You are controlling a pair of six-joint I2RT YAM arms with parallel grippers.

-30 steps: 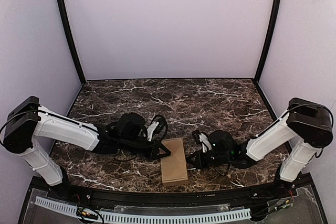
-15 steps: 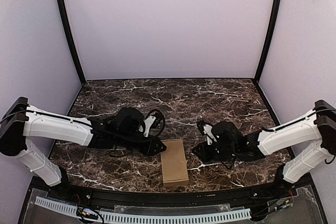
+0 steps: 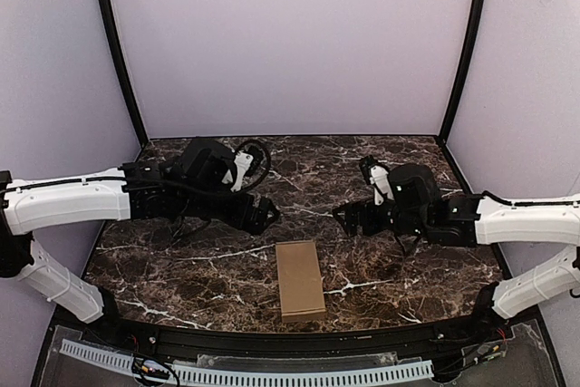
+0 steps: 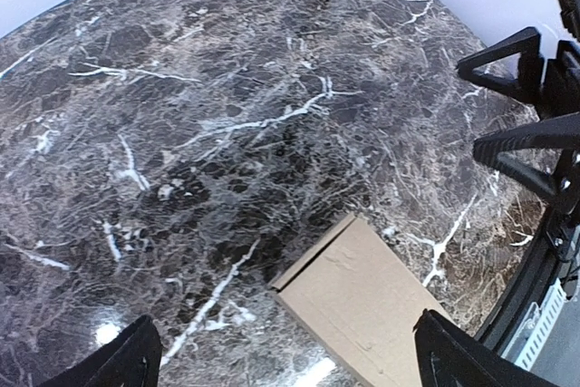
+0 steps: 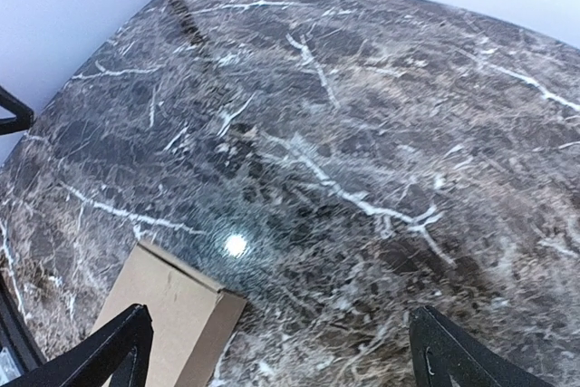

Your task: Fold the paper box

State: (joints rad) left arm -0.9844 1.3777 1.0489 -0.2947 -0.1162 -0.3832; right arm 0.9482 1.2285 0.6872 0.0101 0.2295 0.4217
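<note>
Between and nearer the bases than both spread, empty end effectors, left [image 3: 264,216] and right [image 3: 345,217], the paper box [image 3: 300,279] lies flat on the worktop [image 3: 408,169], long axis front-to-back, roughly equidistant.

Two arms are showing long white shells over their links, with black housings capping the joints and black wrist blocks carrying the cameras. A black cable is looping in an open coil above the left wrist, a small white bracket sitting beside the loop. The left gripper [image 3: 265,215] and the right gripper [image 3: 344,217] are wearing matte black fingers [image 4: 512,53] built as open triangular frames with thin struts, tapering to blunt tips, their edges looking moulded and plain, unmarked
</note>
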